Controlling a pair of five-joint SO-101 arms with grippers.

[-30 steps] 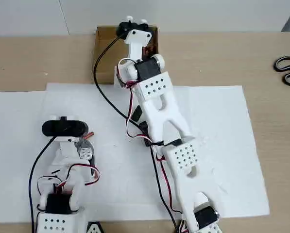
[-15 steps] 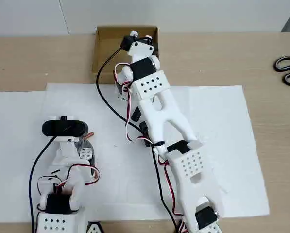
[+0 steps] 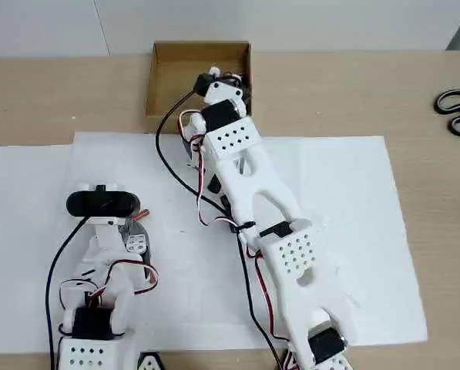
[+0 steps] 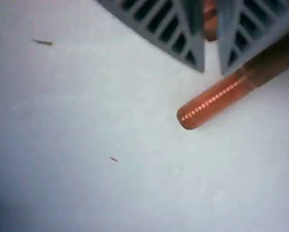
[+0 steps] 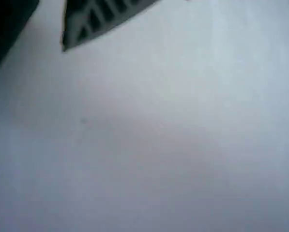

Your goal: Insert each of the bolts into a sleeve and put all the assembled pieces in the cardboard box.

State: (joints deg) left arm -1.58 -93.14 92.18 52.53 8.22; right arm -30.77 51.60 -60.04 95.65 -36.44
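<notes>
A copper bolt (image 4: 209,101) lies on the white paper (image 4: 86,145), its threaded end sticking out past the grey fingers (image 4: 180,31). My left gripper (image 4: 212,65) is not holding the bolt. From above, that gripper (image 3: 135,227) sits at the near left with the bolt's copper end (image 3: 142,213) beside it. The cardboard box (image 3: 164,58) stands at the far edge of the paper. My right arm stretches toward it, and its gripper (image 3: 193,145) hangs just in front of the box's near wall, mostly hidden under the wrist.
White paper (image 3: 353,193) covers the middle of the wooden table. Black scissors (image 3: 457,108) lie at the far right. A black cable (image 3: 168,158) trails from the right arm across the paper.
My right arm has drawn back from the box; its wrist was over the far rim and is now over the near right corner. The left arm has not moved.
</notes>
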